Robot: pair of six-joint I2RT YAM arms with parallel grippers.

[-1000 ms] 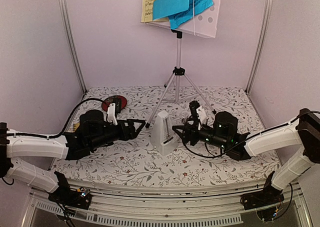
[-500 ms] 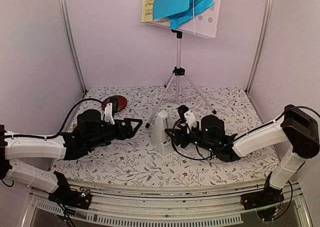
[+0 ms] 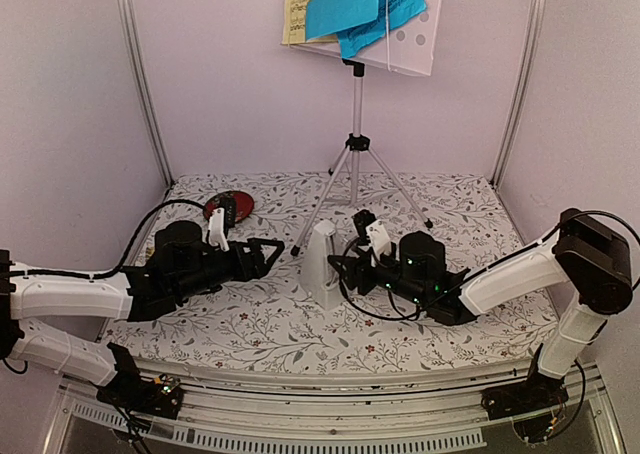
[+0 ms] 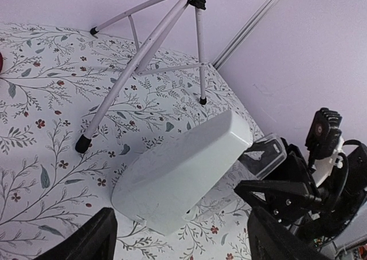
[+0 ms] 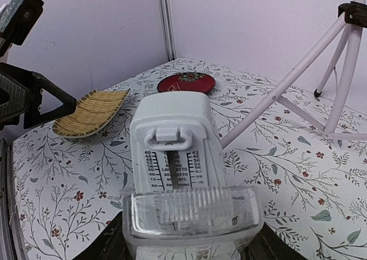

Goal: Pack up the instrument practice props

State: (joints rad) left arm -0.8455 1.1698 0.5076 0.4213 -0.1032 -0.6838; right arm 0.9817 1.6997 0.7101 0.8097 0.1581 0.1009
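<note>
Midway across the table the metronome (image 3: 320, 262) stands upright between both arms, not yet put away. Facing it, the right claw (image 3: 342, 270) looks clamped on a clear cover (image 5: 192, 213) held just in front of its dial, while the left claw (image 3: 268, 254) sits near, fingers apart and holding nothing. Behind, the stand (image 3: 356, 124) is up on its tripod with the sheets (image 3: 350, 4) on its desk, so I'd judge nearly everything remains to do. Flowered cloth (image 3: 300, 344) covers the table; a red dish (image 3: 228, 206) and woven tray (image 5: 92, 111) lie left, with lilac walls (image 3: 230, 84) around.
</note>
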